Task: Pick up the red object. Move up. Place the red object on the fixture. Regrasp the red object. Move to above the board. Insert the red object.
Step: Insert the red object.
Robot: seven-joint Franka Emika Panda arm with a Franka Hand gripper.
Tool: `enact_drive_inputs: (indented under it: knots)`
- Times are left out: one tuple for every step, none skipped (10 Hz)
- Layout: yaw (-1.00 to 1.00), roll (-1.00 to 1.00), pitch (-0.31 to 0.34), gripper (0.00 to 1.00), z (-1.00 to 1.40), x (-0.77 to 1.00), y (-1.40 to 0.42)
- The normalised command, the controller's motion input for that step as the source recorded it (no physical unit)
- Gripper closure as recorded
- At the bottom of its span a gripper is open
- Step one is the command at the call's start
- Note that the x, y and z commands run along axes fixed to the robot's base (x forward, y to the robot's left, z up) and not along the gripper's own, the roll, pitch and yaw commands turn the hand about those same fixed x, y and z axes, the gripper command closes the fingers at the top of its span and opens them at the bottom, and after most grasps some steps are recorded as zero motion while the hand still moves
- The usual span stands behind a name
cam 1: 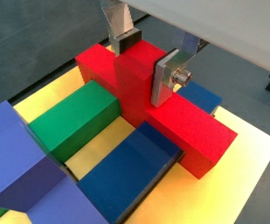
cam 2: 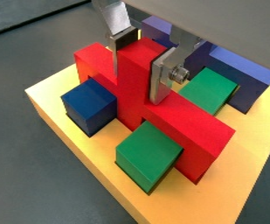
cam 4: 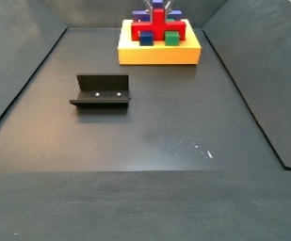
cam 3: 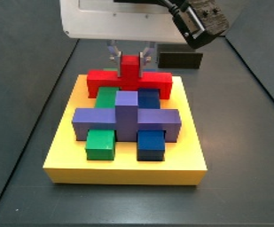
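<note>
Gripper point(cam 1: 148, 59) fingers clamp the small red pronged plastic block point(cam 1: 161, 109) at the thick yellow slab board's point(cam 2: 90, 149) far edge; misalignment could jam insertion.

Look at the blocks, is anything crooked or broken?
Nothing stands out. The red object sits square on the board, with the gripper closed on its middle prong. The fixture stands apart on the floor.

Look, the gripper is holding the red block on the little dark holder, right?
Not quite. The gripper is holding the red object, but on the yellow board, not on the fixture. A side view shows the fixture standing bare, far from the board.
</note>
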Motion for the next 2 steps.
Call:
enact_drive_inputs:
  knots:
    - [0.00, 0.00, 0.000, 1.00, -0.04, 0.00, 0.00]
    - [0.00, 0.00, 0.000, 1.00, 0.00, 0.00, 0.00]
